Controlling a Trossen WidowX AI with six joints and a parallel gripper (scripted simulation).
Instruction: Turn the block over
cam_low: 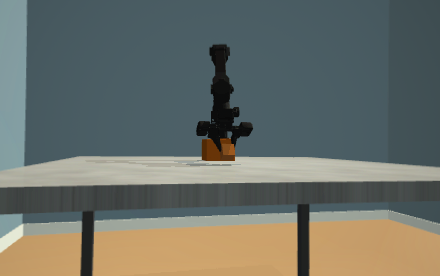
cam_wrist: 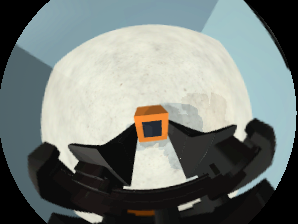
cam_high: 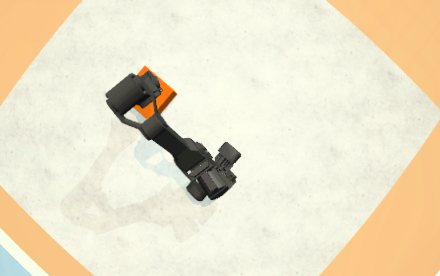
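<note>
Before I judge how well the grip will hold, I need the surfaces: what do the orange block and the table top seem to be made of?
The orange block, shut in the end effector: a flat, even orange with crisp edges and no grain, likely matte plastic or painted wood. Its dark square marking looks printed. The pale grey table top: faint mottling, no shine, like matte stone or laminate.

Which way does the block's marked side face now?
Toward the wrist camera: the block shows its dark square there, pinched in the claw.
</note>
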